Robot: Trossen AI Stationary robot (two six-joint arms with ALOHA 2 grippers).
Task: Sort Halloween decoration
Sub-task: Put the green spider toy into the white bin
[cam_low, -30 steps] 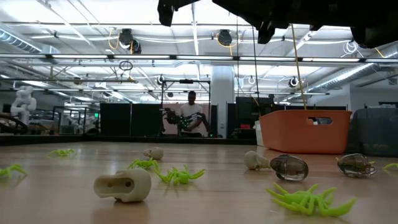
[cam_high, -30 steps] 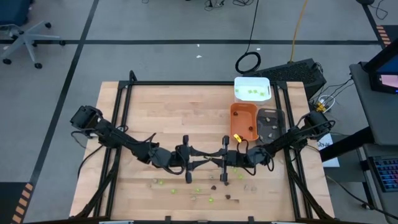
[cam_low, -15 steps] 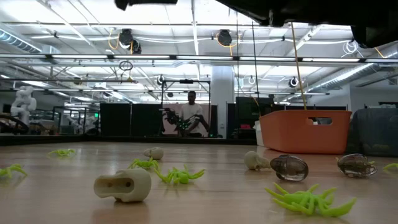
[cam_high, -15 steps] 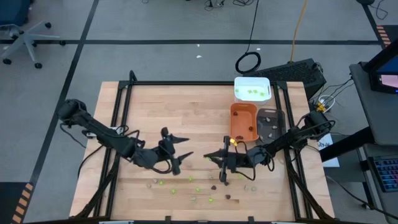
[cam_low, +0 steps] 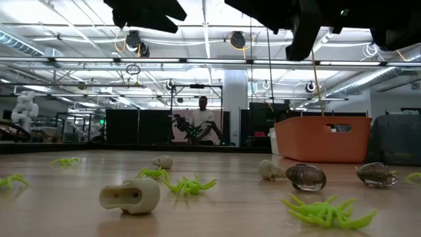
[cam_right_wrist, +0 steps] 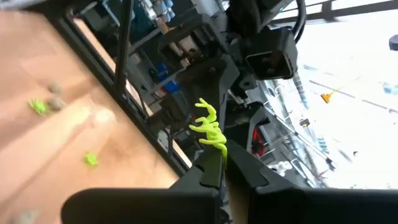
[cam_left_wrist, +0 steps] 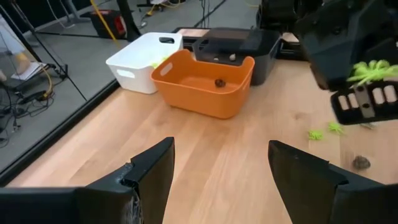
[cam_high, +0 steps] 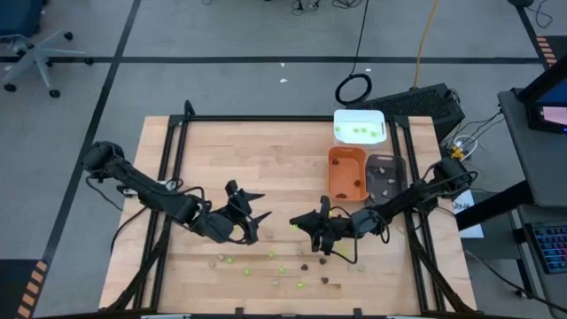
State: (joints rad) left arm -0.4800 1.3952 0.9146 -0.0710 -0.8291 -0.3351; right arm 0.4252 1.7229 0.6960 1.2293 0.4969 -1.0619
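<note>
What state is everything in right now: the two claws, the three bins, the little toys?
Left gripper: jaws open, empty.
Right gripper: shut on a green spider.
Orange bin: a few dark pieces inside.
White bin: green pieces inside.
Grey bin: few pieces inside.
Loose toys: scattered on the table.

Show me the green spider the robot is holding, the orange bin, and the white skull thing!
Lime-green plastic spider (cam_right_wrist: 208,127), right wrist view, on its body.
Orange plastic bin (cam_left_wrist: 205,99), left wrist view, on its front wall.
Pale beige skull piece (cam_low: 131,196), low view, on its side.
</note>
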